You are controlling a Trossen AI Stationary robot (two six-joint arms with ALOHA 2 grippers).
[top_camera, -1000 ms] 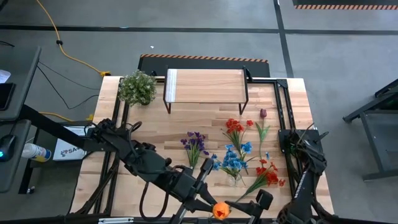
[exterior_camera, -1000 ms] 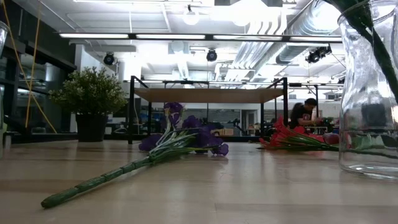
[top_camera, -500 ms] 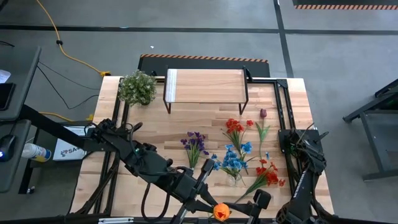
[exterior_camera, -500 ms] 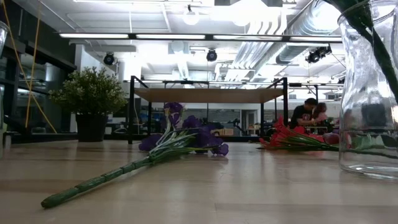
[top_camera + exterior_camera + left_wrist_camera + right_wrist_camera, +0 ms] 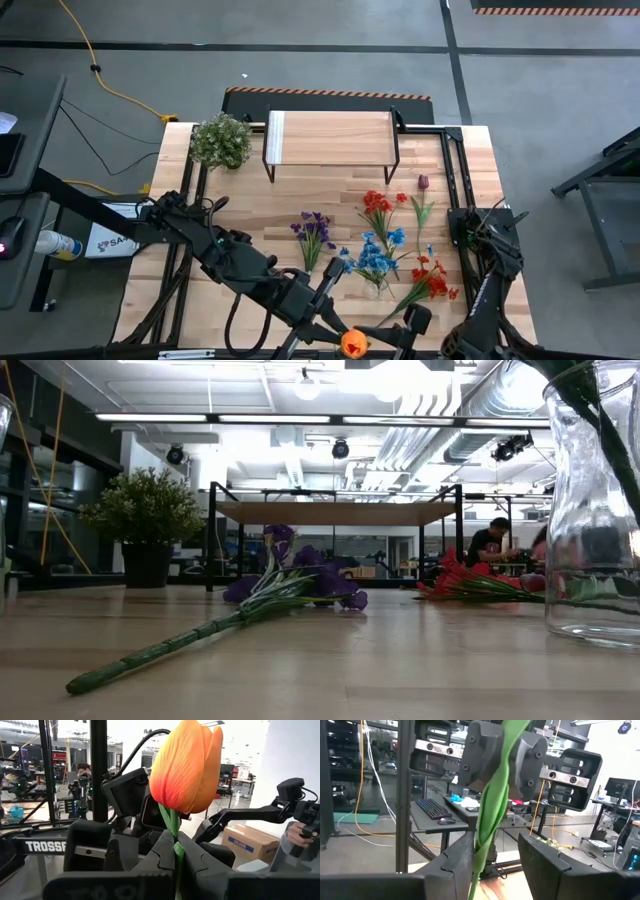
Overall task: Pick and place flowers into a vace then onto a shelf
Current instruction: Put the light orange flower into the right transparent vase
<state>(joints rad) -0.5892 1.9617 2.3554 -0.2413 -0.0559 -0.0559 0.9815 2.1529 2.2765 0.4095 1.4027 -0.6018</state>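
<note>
An orange tulip (image 5: 187,767) stands upright over the table's near edge, bloom up (image 5: 352,344). My left gripper (image 5: 175,854) is shut on its green stem. Lower on the same stem (image 5: 492,805), my right gripper (image 5: 495,857) is open with one finger on either side; it comes from the right (image 5: 395,332). The glass vase (image 5: 378,288) stands on the table with blue flowers in it (image 5: 595,510). Purple flowers (image 5: 315,232), red flowers (image 5: 378,208), a dark red tulip (image 5: 422,186) and more red flowers (image 5: 432,282) lie flat on the table. The shelf (image 5: 330,140) stands at the far edge. My left gripper pinches the tulip's stem just under the bloom (image 5: 173,827) between its two fingers. They reach it about level and lie across it. The tulip stands upright, clear of the table, its stem hanging below the fingers. My right gripper's fingers flank the leafy stem (image 5: 481,851), which lies close to one finger (image 5: 462,855); I cannot tell whether it touches.
A bushy potted plant (image 5: 221,141) stands at the far left beside the shelf. Black frame rails (image 5: 455,180) run along the table's right side. The purple flowers' long stem (image 5: 170,648) stretches toward the near edge. People sit in the room beyond the table (image 5: 490,542).
</note>
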